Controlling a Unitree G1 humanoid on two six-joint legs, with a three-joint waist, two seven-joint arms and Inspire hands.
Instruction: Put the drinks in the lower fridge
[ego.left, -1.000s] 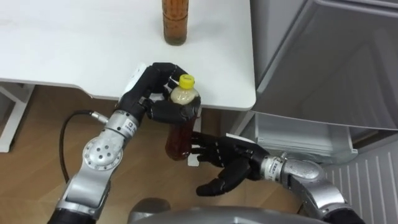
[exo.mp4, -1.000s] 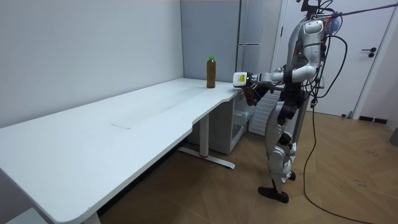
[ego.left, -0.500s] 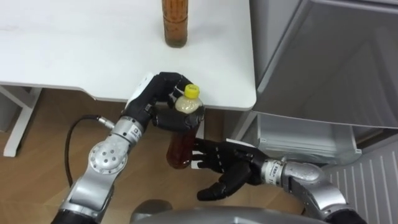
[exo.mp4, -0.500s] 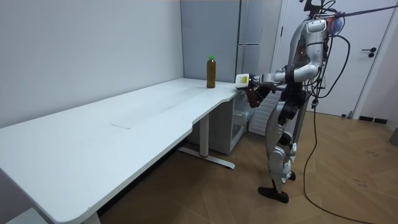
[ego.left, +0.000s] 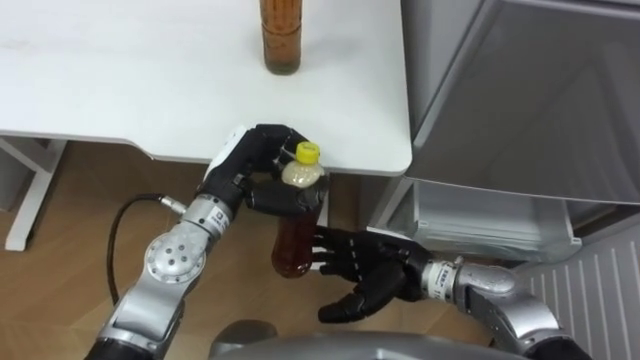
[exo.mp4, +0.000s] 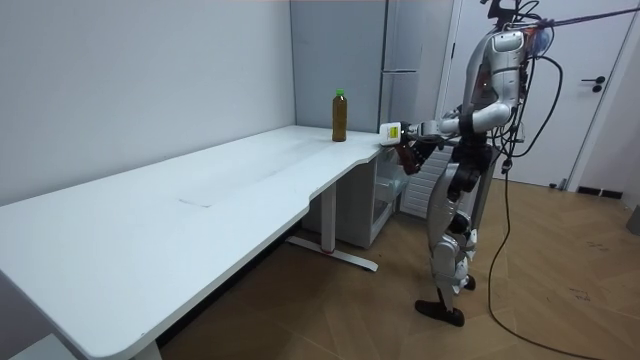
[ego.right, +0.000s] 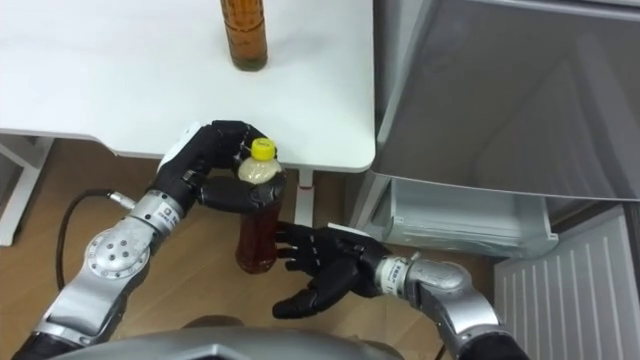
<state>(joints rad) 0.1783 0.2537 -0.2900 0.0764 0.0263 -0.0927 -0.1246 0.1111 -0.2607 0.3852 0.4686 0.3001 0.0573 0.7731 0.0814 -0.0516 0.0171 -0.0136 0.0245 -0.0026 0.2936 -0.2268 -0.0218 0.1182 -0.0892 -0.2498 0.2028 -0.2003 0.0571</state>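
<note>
My left hand (ego.left: 250, 172) is shut on the neck and shoulder of a brown drink bottle (ego.left: 294, 238) with a yellow cap. It holds the bottle upright just off the front edge of the white table (ego.left: 130, 90). My right hand (ego.left: 368, 276) is open below and to the right of it, and its spread fingers touch the bottle's lower part. A second brown bottle (ego.left: 281, 36) stands on the table near its far right corner. The lower fridge drawer (ego.left: 490, 222) stands open at the right. In the room view I stand at the table's end beside the fridge (exo.mp4: 405, 60).
The grey fridge door (ego.left: 520, 90) fills the upper right, close to the table's right edge. A white table leg (ego.left: 25, 185) shows at the lower left. Wooden floor (ego.left: 70, 250) lies under the hands.
My left hand with the bottle has shifted slightly right and towards me. The right hand's fingers have stayed at the bottle's lower part.
</note>
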